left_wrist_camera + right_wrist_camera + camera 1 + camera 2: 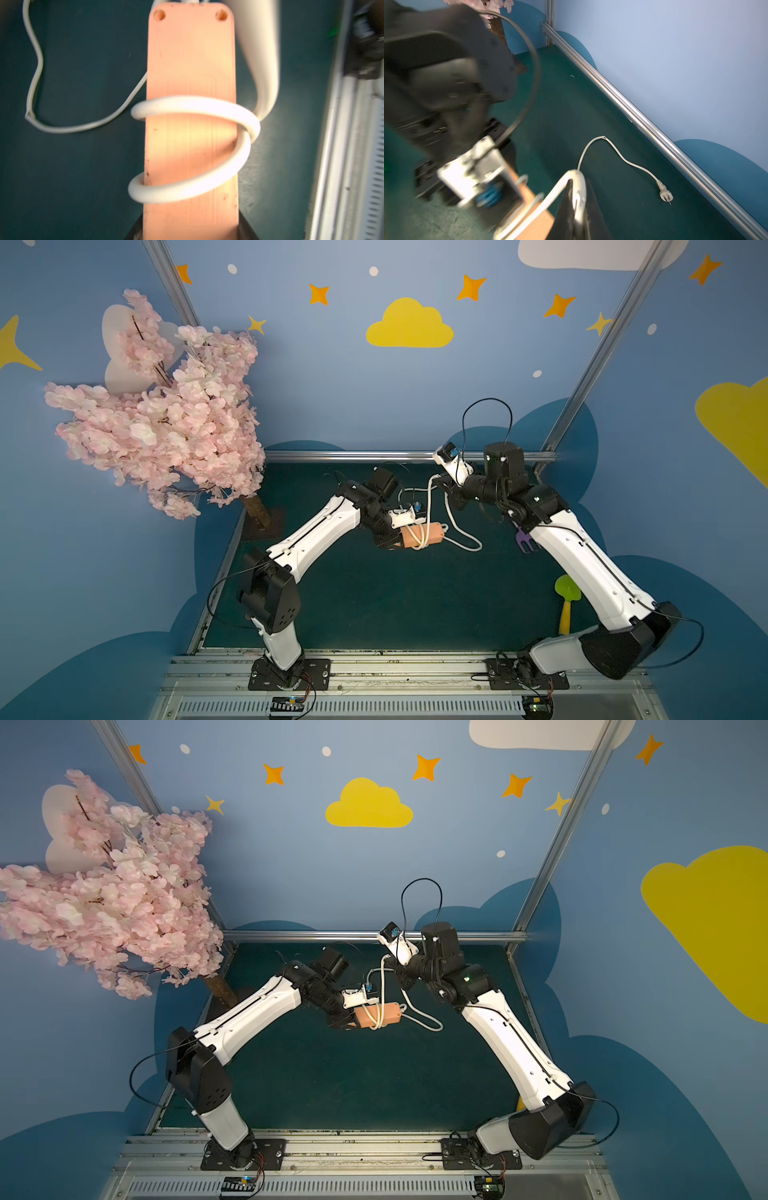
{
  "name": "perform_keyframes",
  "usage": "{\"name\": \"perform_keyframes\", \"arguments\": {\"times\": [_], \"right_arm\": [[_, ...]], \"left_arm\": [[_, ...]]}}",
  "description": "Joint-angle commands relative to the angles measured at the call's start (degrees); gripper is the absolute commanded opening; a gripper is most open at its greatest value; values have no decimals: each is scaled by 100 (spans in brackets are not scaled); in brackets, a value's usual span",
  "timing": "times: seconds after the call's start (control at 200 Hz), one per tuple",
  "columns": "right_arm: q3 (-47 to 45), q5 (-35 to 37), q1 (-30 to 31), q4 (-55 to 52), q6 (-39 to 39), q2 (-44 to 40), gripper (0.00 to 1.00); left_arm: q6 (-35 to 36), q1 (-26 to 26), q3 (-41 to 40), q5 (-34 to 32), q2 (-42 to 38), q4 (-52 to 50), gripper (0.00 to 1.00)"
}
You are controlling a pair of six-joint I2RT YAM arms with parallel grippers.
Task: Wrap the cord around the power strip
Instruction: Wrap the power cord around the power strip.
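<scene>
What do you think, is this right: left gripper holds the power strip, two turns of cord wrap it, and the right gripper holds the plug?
One slip: the right gripper grips the cord partway along, not the plug, which lies loose on the table in the right wrist view. The rest stands.

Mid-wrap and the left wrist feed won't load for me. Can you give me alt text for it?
A salmon-orange power strip fills the centre, its near end clamped in the left gripper, with the white cord crossing its face in two loops. More cord trails loose over the dark green table beside it.
</scene>
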Motion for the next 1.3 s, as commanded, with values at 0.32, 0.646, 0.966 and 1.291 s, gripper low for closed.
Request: {"name": "perform_keyframes", "arguments": {"times": [0.32, 0.646, 0.966, 1.291], "right_arm": [[2069, -3276, -1482, 1343, 1918, 2801, 0], [-979, -3643, -1532, 4739, 4020, 2007, 52], [-1952, -2683, -1643, 3716, 2757, 1285, 74], [-2399, -2575, -2115, 4568, 3017, 1174, 90]], "left_arm": [[-528, -17, 22, 3078, -1133, 1011, 2], [-2114, 705, 750, 2229, -990, 2005, 2], [-3404, 1102, 1496, 2147, -778, 2207, 2], [-5018, 1219, 800, 2665, -961, 3587, 2]]}}
